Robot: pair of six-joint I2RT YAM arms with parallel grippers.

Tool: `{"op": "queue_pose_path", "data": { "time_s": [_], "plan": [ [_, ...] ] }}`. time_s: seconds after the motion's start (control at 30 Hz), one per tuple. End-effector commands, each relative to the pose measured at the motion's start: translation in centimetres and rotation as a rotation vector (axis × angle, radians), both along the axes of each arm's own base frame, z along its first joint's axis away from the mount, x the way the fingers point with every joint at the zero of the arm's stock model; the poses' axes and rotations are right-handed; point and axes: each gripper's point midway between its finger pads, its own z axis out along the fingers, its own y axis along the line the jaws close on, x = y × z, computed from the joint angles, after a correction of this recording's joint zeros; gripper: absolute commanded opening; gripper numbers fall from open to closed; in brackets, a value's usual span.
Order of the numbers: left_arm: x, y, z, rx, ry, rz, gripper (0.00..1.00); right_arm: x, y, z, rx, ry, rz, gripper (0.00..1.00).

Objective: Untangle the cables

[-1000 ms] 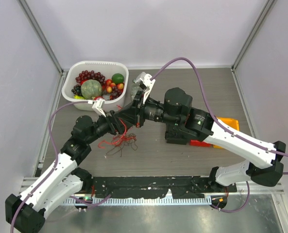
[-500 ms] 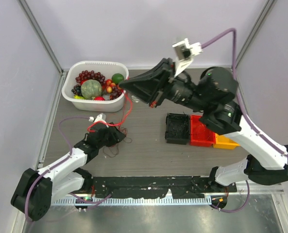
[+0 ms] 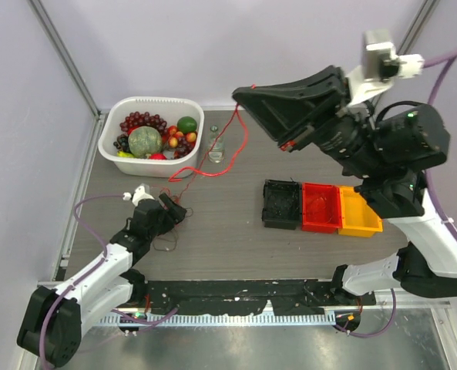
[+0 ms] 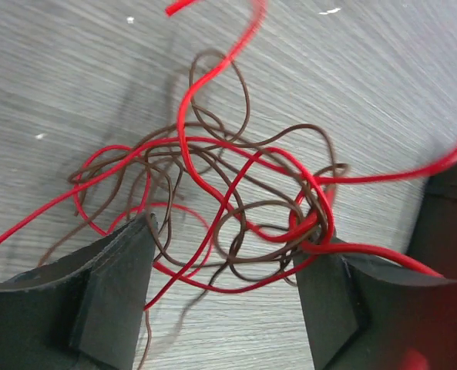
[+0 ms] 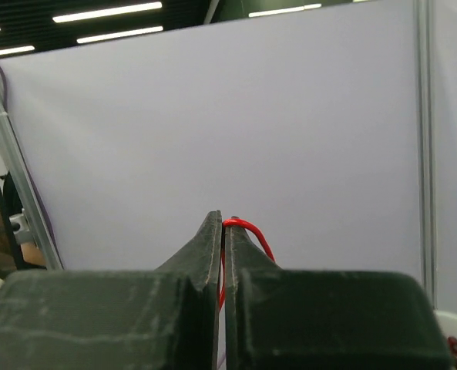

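While my right gripper [image 5: 223, 228], raised high, pinches 1 red cable [image 5: 251, 228] tight, my left gripper [image 4: 228, 258] stands open astride the clump [image 4: 243, 208] on the table [image 3: 236, 247], gripping nothing. Pulling upward could cinch it into a knot or drag it along unpinned.

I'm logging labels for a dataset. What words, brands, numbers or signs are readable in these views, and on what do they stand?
None: no text, brand, number or sign can be read in any view.
The tub, black bin, red bin, orange bin and cables show no markings.
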Motion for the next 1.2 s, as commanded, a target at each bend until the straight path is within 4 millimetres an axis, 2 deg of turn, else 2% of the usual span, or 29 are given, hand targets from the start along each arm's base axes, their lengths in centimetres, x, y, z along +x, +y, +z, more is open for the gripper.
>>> {"op": "queue_pose_path", "data": {
  "time_s": [0.0, 0.07, 0.2, 0.3, 0.4, 0.47, 0.57, 0.6, 0.63, 0.67, 0.7, 0.73, 0.77, 0.8, 0.83, 0.87, 0.97, 1.07, 1.17],
  "plan": [
    [-0.6, 2.4, -1.5, 0.058, 0.054, 0.087, 0.75, -3.5, -7.6, 7.6, 0.263, -0.155, -0.027, 0.01],
    [-0.6, 2.5, -1.1, 0.062, 0.044, 0.089, 0.80, -3.2, -7.1, 7.2, 0.245, -0.153, -0.034, 0.01],
    [-0.8, 3.5, -0.3, 0.076, 0.024, 0.128, 0.98, -1.6, -6.0, 5.8, 0.208, -0.121, -0.087, 0.01],
    [-1.1, 4.3, 0.6, 0.079, -0.007, 0.167, 1.00, -0.3, -5.6, 5.0, 0.186, -0.106, -0.148, 0.01],
    [-1.4, 5.6, 1.4, 0.104, -0.029, 0.225, 1.00, 0.7, -6.5, 5.1, 0.193, -0.088, -0.222, 0.01],
    [-1.5, 6.6, 1.7, 0.123, -0.044, 0.267, 1.00, 0.0, -7.8, 5.9, 0.219, -0.110, -0.222, 0.01],
    [-1.8, 7.8, 1.2, 0.153, -0.031, 0.318, 1.00, -2.6, -11.3, 7.5, 0.323, -0.160, -0.176, 0.01],
    [-1.9, 8.0, 1.0, 0.156, -0.026, 0.332, 1.00, -4.5, -12.8, 8.1, 0.351, -0.207, -0.132, 0.01],
    [-1.9, 8.2, 0.9, 0.155, -0.022, 0.340, 1.00, -4.9, -13.3, 8.2, 0.367, -0.217, -0.122, 0.01],
    [-1.8, 8.1, 0.9, 0.144, -0.022, 0.344, 1.00, -5.8, -14.8, 8.5, 0.392, -0.230, -0.118, 0.01],
    [-1.6, 8.0, 1.0, 0.137, -0.027, 0.347, 1.00, -5.9, -15.4, 8.4, 0.401, -0.231, -0.122, 0.01],
    [-1.5, 7.9, 1.0, 0.131, -0.027, 0.345, 1.00, -6.3, -17.0, 8.6, 0.424, -0.234, -0.146, 0.01],
    [-1.4, 7.7, 1.1, 0.125, -0.030, 0.339, 1.00, -6.0, -16.9, 8.1, 0.422, -0.230, -0.157, 0.00],
    [-1.3, 7.6, 1.1, 0.122, -0.028, 0.331, 0.99, -6.3, -18.2, 8.1, 0.441, -0.233, -0.178, 0.01],
    [-1.2, 7.3, 1.2, 0.123, -0.028, 0.315, 1.00, -5.4, -17.8, 7.4, 0.436, -0.207, -0.206, 0.01],
    [-1.1, 7.0, 1.3, 0.121, -0.028, 0.293, 1.00, -4.9, -18.2, 7.2, 0.438, -0.194, -0.238, 0.01],
    [-0.9, 6.4, 1.7, 0.115, -0.033, 0.260, 1.00, -2.1, -15.4, 4.9, 0.335, -0.136, -0.306, 0.01],
    [-0.8, 6.3, 2.3, 0.112, -0.041, 0.252, 1.00, 1.1, -11.4, 1.4, 0.188, -0.079, -0.375, 0.01],
    [-1.0, 6.4, 2.9, 0.111, -0.050, 0.254, 1.00, 2.9, -10.3, -0.8, 0.118, -0.043, -0.438, 0.01]
  ]
}}
